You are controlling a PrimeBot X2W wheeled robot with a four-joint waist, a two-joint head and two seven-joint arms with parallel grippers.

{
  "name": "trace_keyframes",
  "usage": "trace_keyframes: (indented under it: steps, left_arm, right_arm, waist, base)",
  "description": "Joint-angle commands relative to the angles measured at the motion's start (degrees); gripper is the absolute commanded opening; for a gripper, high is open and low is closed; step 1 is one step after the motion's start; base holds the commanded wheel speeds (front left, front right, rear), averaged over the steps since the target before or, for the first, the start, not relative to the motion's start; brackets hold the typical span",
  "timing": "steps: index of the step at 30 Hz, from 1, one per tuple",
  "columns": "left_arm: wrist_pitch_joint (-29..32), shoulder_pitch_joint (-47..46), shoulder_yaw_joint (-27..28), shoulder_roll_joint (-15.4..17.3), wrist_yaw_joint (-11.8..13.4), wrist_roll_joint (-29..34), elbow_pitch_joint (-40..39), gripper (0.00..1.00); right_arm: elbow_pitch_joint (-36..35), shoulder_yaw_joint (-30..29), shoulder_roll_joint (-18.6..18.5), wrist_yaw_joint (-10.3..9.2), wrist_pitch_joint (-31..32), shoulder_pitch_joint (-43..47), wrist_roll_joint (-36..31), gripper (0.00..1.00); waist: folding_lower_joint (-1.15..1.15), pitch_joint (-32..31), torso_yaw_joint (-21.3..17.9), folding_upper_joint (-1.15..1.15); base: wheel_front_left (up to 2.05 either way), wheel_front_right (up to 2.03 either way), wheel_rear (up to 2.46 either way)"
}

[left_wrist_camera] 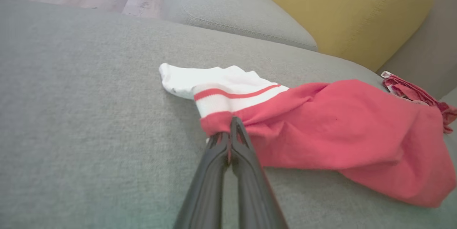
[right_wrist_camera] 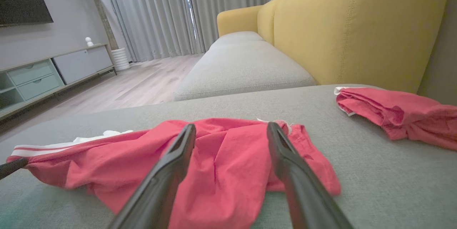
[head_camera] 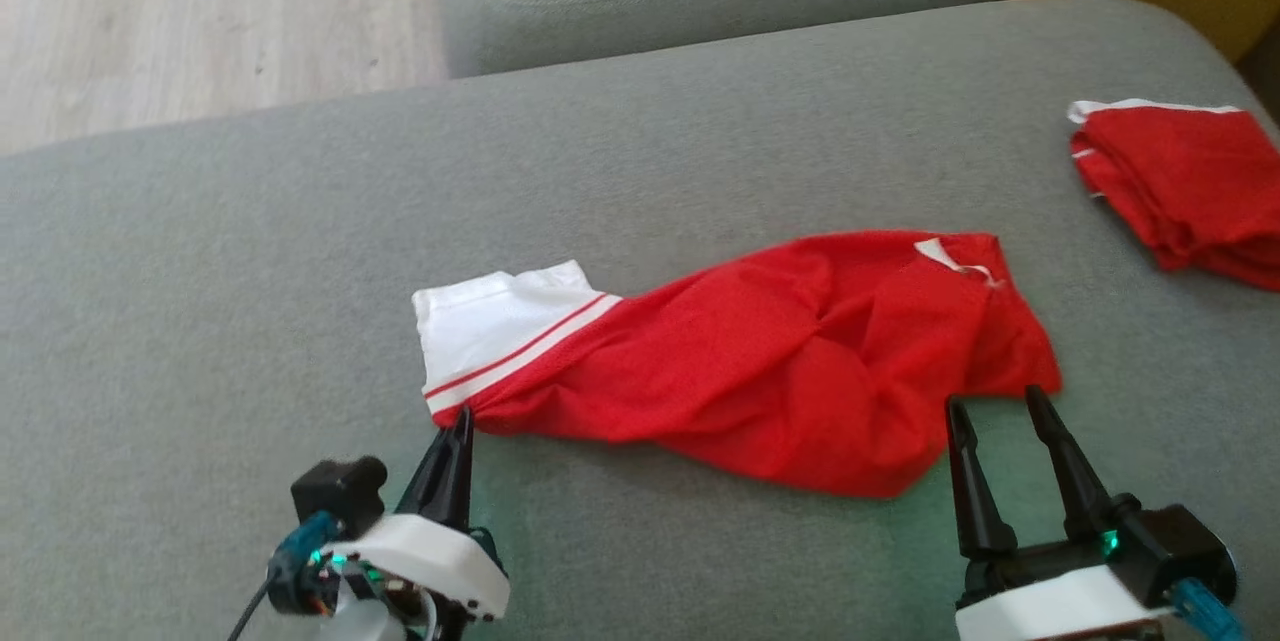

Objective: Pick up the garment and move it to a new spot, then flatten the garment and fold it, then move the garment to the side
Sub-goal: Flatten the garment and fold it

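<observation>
left gripper (head_camera: 461, 419): clamped shut on the garment (head_camera: 780, 351). Its two dark fingers are pressed together and pinch the near hem just where the white band (head_camera: 500, 321) meets the red cloth.
left grip, close up: the closed tips bite a small bunch of red fabric directly below the striped white band (left_wrist_camera: 232, 96), and the cloth puckers around them.
right gripper (head_camera: 995, 401): released, with its fingers spread wide and nothing between them. The tips sit at the near edge of the garment's other end. I cannot tell whether they touch the cloth.
right gripper, own view: the two fingers (right_wrist_camera: 178, 157) straddle the wrinkled red end of the garment (right_wrist_camera: 221, 157), pointing across it toward the next grey seat cushion.
garment: it lies stretched across the middle of the grey seat cushion (head_camera: 250, 271), creased and not flat. The white band with its thin red stripe is on the robot's left, and the red body runs to the right.
garment detail: a small white tag (head_camera: 945, 256) shows at the far right corner.
folded red cloth (head_camera: 1180, 181): a second red piece with white trim rests on the same cushion at the far right, well apart from the garment.
yellow backrest (right_wrist_camera: 357, 25): rises behind the folded red cloth.
wooden floor (head_camera: 200, 11): shows beyond the cushion's far edge on the left.
</observation>
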Motion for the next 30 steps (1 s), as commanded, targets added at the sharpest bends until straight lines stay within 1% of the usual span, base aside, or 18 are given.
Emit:
trace_keyframes:
  steps: [1,2,3,6,9,12,14,17,21,25,28,30]
  left_arm:
    - [-0.73,-2.46,2.63,0.64,0.67,-0.16,-2.38,0.40]
    - [-0.75,-1.67,2.70,0.47,1.06,-0.43,-2.75,0.93]
    - [-0.68,-1.07,2.73,0.35,1.39,-0.61,-3.09,1.00]
    - [-0.57,-0.57,3.16,0.47,2.44,-0.84,-4.33,1.00]
    - [-0.55,-2.13,3.82,1.79,3.58,0.06,-6.25,1.00]
    - [0.77,-5.33,5.58,3.95,4.07,-0.08,-8.54,1.00]
    - [2.79,-8.50,6.65,6.11,3.79,-0.17,-9.77,1.00]
    - [8.15,-14.27,6.94,9.87,2.14,-0.13,-10.30,1.00]
    - [17.75,-21.24,5.83,13.76,-2.16,-1.77,-8.25,1.00]
    - [29.54,-25.06,4.18,15.57,-5.95,-6.67,-5.04,1.00]
    - [37.43,-26.28,2.71,17.14,-7.50,-10.95,-4.42,1.00]
    - [40.50,-26.89,1.74,18.47,-7.89,-12.22,-4.65,1.00]
  right_arm:
    - [-1.91,1.18,-0.56,0.37,-0.52,-2.00,-0.49,1.00]
    - [-1.93,1.15,-0.65,0.37,-0.52,-2.07,-0.52,1.00]
    - [-1.93,1.15,-0.78,0.37,-0.52,-2.12,-0.54,1.00]
    - [-1.95,1.30,-1.18,0.37,-0.52,-2.32,-0.57,1.00]
    - [-2.20,1.32,-1.51,0.37,-0.52,-2.83,-0.62,1.00]
    - [-2.43,1.53,-1.94,0.37,-0.52,-3.75,-0.73,1.00]
    - [-2.63,1.67,-2.17,0.37,-0.52,-4.50,-0.85,1.00]
    - [-2.73,1.94,-2.58,0.37,-0.52,-5.49,-0.98,1.00]
    - [-2.72,2.49,-3.06,0.37,-0.52,-6.75,-0.96,1.00]
    - [-2.61,2.77,-3.16,0.37,-0.52,-7.86,-0.96,1.00]
    - [-2.66,2.75,-3.18,0.37,-0.52,-8.16,-0.95,1.00]
    - [-2.57,3.03,-3.23,0.37,-0.52,-8.37,-0.92,1.00]
  waist:
    - [0.00,0.69,0.93,0.00]
    - [0.00,0.86,1.29,0.00]
    - [0.00,1.04,1.65,0.00]
    - [0.00,1.79,2.48,0.00]
    - [0.00,3.05,3.00,0.00]
    - [0.00,4.86,3.16,0.00]
    - [0.00,6.27,3.16,0.00]
    - [0.00,8.27,2.98,0.00]
    - [0.00,10.25,2.27,0.00]
    - [0.00,11.27,1.17,0.00]
    - [0.00,11.72,0.57,0.00]
    - [0.00,11.95,0.04,0.00]
  base:
    - [0.00,0.00,0.00]
    - [0.00,0.00,0.00]
    - [0.00,0.00,0.00]
    - [0.00,0.00,0.00]
    - [0.00,0.00,0.00]
    - [0.00,0.00,0.00]
    - [0.00,0.00,0.00]
    - [0.00,0.00,0.00]
    - [0.00,0.00,0.00]
    - [0.00,0.00,0.00]
    - [0.00,0.00,0.00]
    - [0.00,0.00,0.00]
